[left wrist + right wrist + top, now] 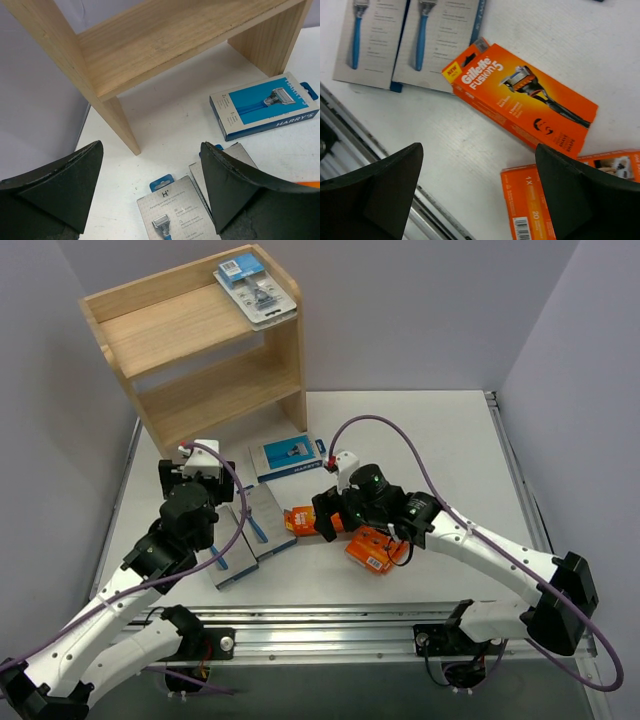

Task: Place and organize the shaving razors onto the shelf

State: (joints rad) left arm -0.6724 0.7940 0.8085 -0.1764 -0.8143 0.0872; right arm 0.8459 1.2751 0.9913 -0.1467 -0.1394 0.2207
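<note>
A: Shelf (170, 325), top tier: left and middle bare; blister pack (256, 290) fills its right end, upper centre of frame.
B: Table (450, 435): right half open; grey-and-blue boxes (265, 522), blue box (288, 457) and orange boxes (370, 555) crowd the centre.

White-linked, black-jointed arms (110, 592) carry purple cables (385, 421); left gripper (151, 150), right gripper (479, 150) matte black.
</note>
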